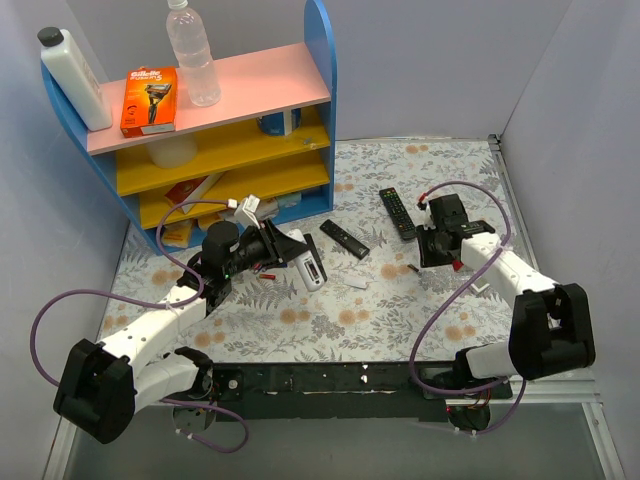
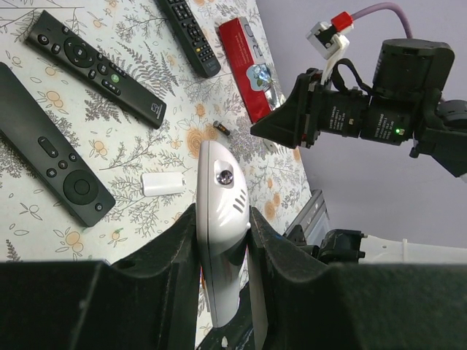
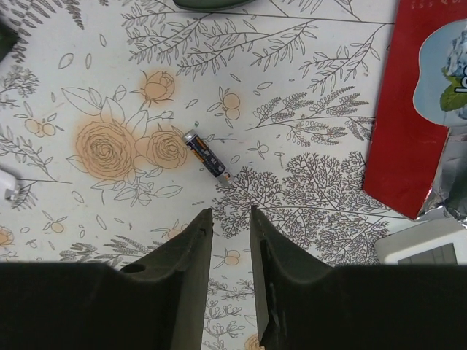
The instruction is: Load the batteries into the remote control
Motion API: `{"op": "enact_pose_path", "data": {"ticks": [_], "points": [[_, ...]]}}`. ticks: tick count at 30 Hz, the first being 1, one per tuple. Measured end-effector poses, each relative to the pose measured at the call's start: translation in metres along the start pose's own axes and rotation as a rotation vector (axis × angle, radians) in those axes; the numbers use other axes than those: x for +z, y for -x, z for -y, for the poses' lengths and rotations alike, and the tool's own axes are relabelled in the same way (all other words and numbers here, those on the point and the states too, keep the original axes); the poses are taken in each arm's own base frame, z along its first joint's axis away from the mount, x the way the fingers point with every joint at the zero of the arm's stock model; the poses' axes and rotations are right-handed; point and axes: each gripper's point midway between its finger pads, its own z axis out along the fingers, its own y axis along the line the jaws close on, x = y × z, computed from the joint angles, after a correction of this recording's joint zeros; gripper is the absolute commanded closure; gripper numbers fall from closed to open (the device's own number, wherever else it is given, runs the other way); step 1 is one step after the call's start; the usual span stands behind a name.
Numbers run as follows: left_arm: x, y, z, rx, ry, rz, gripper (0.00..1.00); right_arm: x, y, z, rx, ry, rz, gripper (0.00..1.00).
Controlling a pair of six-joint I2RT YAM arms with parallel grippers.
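My left gripper is shut on a white remote control, gripping its sides and holding it above the table. A small white battery cover lies on the floral cloth. One tiny battery, with a dark wrap and yellowish marks, lies just ahead of my right gripper; it also shows in the left wrist view. The right gripper's jaws are slightly apart and empty, above the cloth.
Three black remotes lie mid-table. A red packet lies to the right of the right gripper. A small red item lies by the left arm. A blue shelf unit stands at the back left.
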Motion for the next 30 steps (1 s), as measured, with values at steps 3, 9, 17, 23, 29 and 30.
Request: {"op": "enact_pose_path", "data": {"ticks": [3, 9, 17, 23, 29, 30], "points": [[0.0, -0.002, -0.002, 0.0, 0.004, -0.005, 1.0, 0.008, -0.005, 0.003, -0.008, -0.008, -0.03, 0.67], [-0.001, -0.004, -0.004, 0.0, 0.011, -0.011, 1.0, 0.024, -0.016, 0.004, -0.026, -0.004, -0.095, 0.67], [-0.002, -0.004, -0.004, 0.003, 0.013, -0.013, 1.0, 0.038, -0.028, -0.002, -0.042, 0.031, -0.161, 0.67], [-0.002, -0.006, -0.005, 0.005, 0.015, -0.018, 1.0, 0.043, -0.03, -0.004, -0.045, 0.046, -0.175, 0.67], [-0.002, -0.006, -0.004, 0.007, 0.012, -0.021, 1.0, 0.044, -0.029, -0.004, -0.046, 0.049, -0.175, 0.67], [-0.002, -0.006, -0.004, 0.008, 0.012, -0.021, 1.0, 0.044, -0.029, -0.005, -0.047, 0.052, -0.176, 0.67]]}}
